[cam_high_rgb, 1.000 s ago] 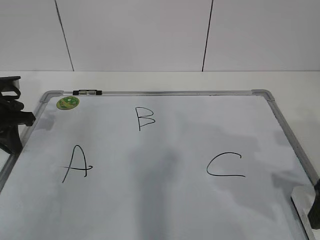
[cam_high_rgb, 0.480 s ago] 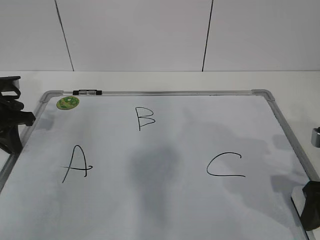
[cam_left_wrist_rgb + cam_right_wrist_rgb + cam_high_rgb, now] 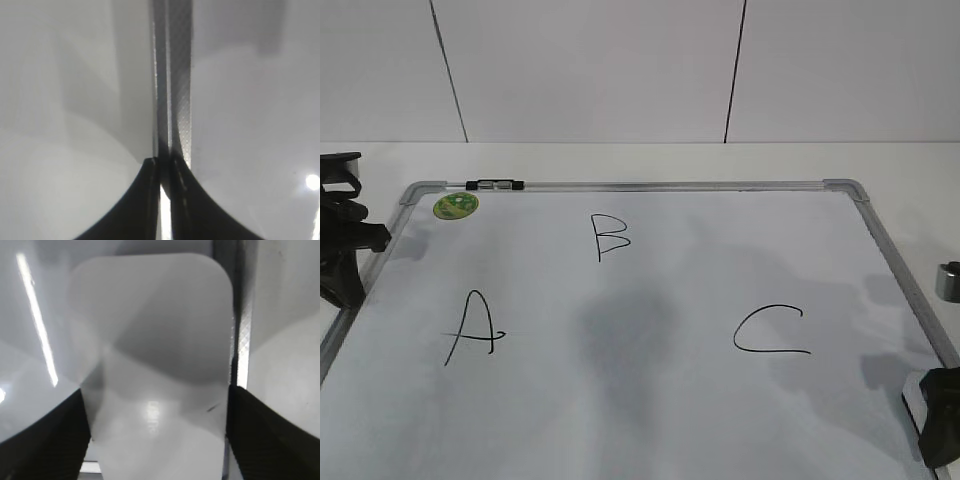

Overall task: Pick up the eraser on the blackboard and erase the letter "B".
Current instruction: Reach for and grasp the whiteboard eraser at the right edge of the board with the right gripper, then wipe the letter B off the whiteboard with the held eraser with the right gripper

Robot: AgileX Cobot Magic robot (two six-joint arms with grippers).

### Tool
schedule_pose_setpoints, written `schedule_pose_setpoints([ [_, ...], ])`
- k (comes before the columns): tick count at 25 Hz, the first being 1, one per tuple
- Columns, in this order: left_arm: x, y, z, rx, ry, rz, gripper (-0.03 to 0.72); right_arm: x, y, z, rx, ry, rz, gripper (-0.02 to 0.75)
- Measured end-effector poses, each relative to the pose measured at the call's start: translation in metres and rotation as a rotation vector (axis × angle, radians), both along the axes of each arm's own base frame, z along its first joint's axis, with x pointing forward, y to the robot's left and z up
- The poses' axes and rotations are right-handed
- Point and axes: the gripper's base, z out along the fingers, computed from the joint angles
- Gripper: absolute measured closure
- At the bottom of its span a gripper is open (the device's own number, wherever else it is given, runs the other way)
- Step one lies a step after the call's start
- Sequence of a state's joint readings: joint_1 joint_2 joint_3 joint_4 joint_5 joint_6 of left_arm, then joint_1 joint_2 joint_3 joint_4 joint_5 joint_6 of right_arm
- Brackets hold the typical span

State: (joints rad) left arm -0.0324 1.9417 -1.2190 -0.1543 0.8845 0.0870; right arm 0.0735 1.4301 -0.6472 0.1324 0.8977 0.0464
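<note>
The blackboard (image 3: 670, 186) is a white board with a silver frame, lying flat. The letter "B" (image 3: 610, 237) is drawn at its upper middle, between an "A" (image 3: 472, 328) and a "C" (image 3: 770, 332). The white eraser (image 3: 155, 340) lies at the board's lower right corner, and only its edge (image 3: 917, 400) shows in the exterior view. My right gripper (image 3: 155, 435) has one finger against each long side of the eraser, low at that corner (image 3: 942, 425). My left gripper (image 3: 164, 162) is shut and empty over the board's left frame (image 3: 340, 250).
A round green sticker (image 3: 455, 206) and a small black-and-silver clip (image 3: 495, 184) sit at the board's top left. A small silver part (image 3: 948, 280) shows at the right edge. The board's frame (image 3: 243, 340) runs just right of the eraser.
My right gripper has come further into view at the lower right corner and settled lower over the eraser. The silver part appeared at the right edge. The left arm has not moved.
</note>
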Motion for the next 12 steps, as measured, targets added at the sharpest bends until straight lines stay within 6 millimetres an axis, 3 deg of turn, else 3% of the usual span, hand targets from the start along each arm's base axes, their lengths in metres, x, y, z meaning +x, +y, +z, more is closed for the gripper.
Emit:
schedule_pose_setpoints([
  [4,0.0,0.0,0.0,0.0,0.0,0.0,0.669,0.0002,0.0002,-0.0003,0.002,-0.001,0.004,0.171],
  [12,0.0001,-0.0002,0.0001,-0.008,0.0,0.008,0.669,0.0002,0.0002,-0.0003,0.002,-0.001,0.009,0.198],
])
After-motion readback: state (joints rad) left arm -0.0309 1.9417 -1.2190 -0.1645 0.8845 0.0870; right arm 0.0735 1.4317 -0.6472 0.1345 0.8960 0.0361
